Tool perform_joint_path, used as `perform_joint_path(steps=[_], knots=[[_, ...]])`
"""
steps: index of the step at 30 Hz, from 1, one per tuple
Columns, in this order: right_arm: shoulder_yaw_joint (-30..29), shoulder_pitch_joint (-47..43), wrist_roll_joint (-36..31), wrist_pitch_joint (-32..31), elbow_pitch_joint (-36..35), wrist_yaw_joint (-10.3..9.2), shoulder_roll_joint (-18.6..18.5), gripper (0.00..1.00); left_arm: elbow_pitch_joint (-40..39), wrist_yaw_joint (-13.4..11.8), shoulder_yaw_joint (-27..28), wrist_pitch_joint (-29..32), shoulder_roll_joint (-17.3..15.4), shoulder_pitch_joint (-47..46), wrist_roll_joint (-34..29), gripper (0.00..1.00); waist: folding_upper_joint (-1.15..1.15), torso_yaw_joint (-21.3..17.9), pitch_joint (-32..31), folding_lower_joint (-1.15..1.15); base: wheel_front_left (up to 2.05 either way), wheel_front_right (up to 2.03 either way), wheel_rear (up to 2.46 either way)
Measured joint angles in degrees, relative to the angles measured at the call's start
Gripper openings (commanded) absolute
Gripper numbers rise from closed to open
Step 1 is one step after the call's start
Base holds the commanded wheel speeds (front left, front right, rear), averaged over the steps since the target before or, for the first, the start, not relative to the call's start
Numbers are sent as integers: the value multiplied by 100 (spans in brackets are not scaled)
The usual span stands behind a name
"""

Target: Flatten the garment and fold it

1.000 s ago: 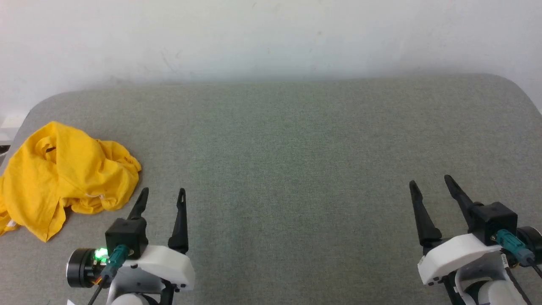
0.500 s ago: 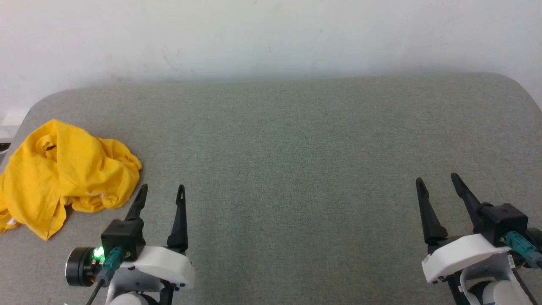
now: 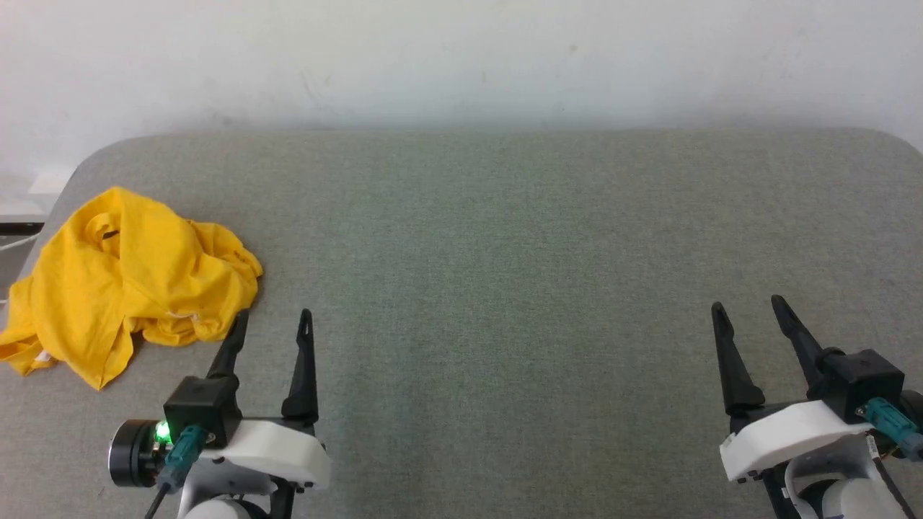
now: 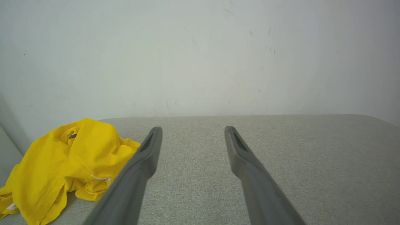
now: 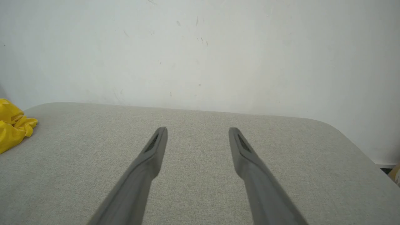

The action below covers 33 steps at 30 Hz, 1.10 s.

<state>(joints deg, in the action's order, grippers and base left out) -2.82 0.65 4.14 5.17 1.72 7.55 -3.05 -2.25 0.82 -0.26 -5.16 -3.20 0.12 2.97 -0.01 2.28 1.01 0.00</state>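
The garment, a bright yellow T-shirt, lies crumpled in a heap at the left end of the grey padded table. It also shows at the lower left of the left wrist view and at the left edge of the right wrist view. My left gripper is open just to the right of the heap, its left fingertip close to the cloth edge, nothing between the fingers. My right gripper is open far to the right above bare table.
A pale wall runs behind the table's far edge. The table's rounded left corner lies just beyond the garment, and its rounded right corner is well beyond the right gripper. Wide bare fabric stretches between the two grippers.
The whole head view has shifted, so the camera turned a little to the left. Both grippers stay open and hold nothing; the right one sits slightly farther right in view.
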Motion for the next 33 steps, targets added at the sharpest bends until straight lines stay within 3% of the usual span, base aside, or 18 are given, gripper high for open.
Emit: perform_joint_path(steps=[33], knots=[[119, -2, 142, 385, 268, -1, 1, 100, -147, -69, -22, -392, 1, 219, 172, 100, 0, 970, -6, 0, 0, 0, 0]])
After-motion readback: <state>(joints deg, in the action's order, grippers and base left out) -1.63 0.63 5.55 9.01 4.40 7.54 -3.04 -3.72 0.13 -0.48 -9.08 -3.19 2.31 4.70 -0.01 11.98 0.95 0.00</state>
